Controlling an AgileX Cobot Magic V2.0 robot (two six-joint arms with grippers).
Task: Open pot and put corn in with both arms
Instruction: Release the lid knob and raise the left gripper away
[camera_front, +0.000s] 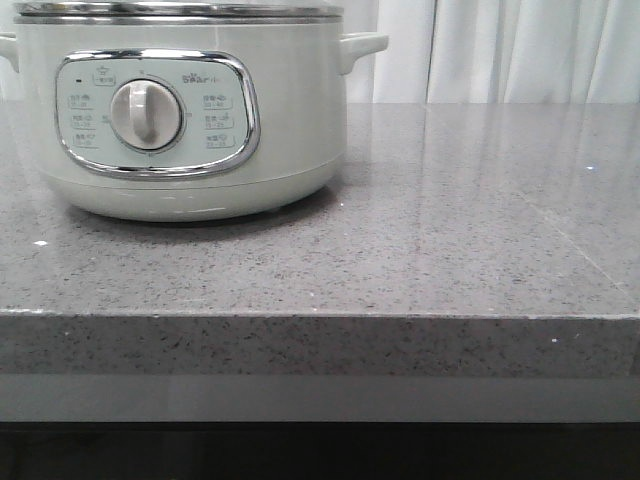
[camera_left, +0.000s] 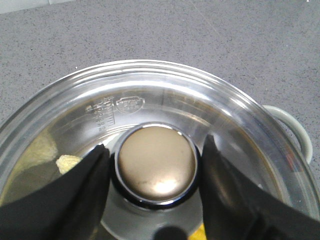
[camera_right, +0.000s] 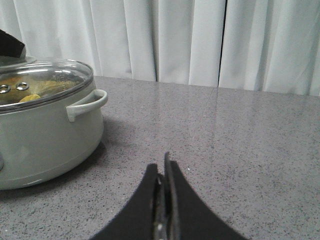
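Observation:
The pale grey-green pot stands at the far left of the counter with its glass lid on. Yellow corn shows through the glass, inside the pot; it also shows in the right wrist view. My left gripper is above the lid, its black fingers on either side of the bronze lid knob, holding it. My right gripper is shut and empty, low over the counter to the right of the pot. Neither gripper shows in the front view.
The grey speckled counter stretches right of the pot to a front edge. White curtains hang behind the counter. The pot's side handle sticks out towards my right gripper.

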